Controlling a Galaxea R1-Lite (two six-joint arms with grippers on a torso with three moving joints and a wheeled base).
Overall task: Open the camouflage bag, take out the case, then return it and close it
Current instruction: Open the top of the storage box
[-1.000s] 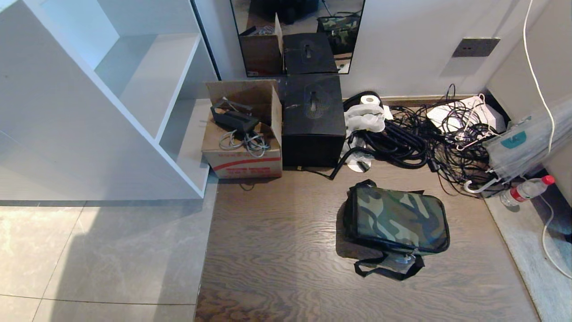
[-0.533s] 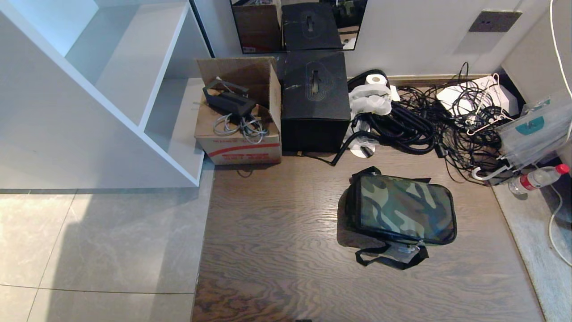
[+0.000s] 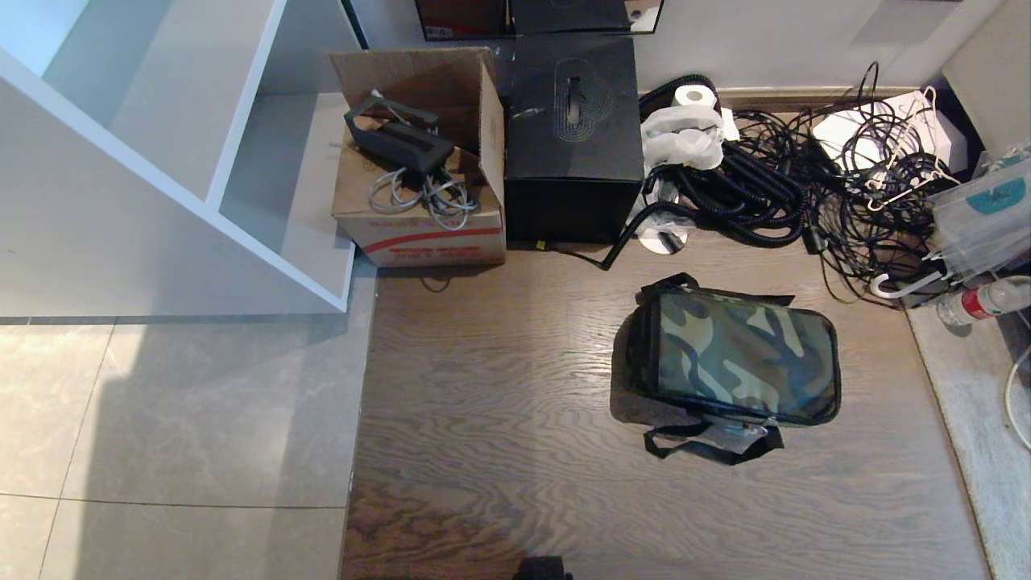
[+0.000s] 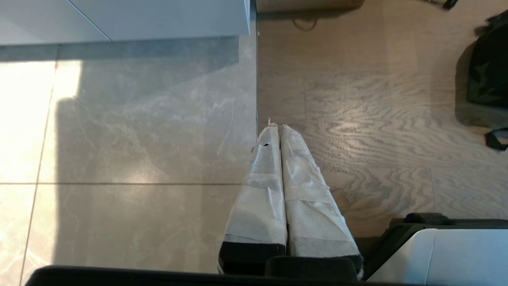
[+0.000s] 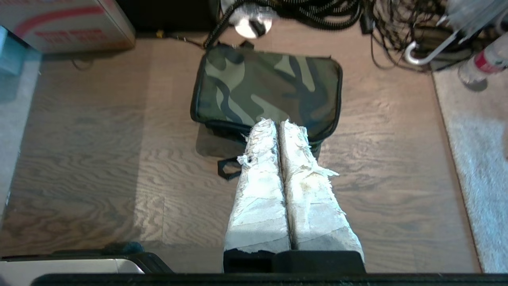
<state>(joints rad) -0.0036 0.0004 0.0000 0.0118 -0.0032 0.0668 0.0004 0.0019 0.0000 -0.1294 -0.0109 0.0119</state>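
Lying zipped on wood floor (image 3: 499,419): camouflage bag (image 3: 741,358); both grippers closed.

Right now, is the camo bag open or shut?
Shut: the camouflage bag lies flat, its lid down all round, no lining showing.

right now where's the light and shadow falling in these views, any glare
Head view: a sunlit patch brightens the grey tile floor, and the camouflage bag casts a dark shadow toward the shelf side. Left wrist view: strong glare on the tiles at the frame's edge. Right wrist view: even light, a soft sheen on the wood floor.
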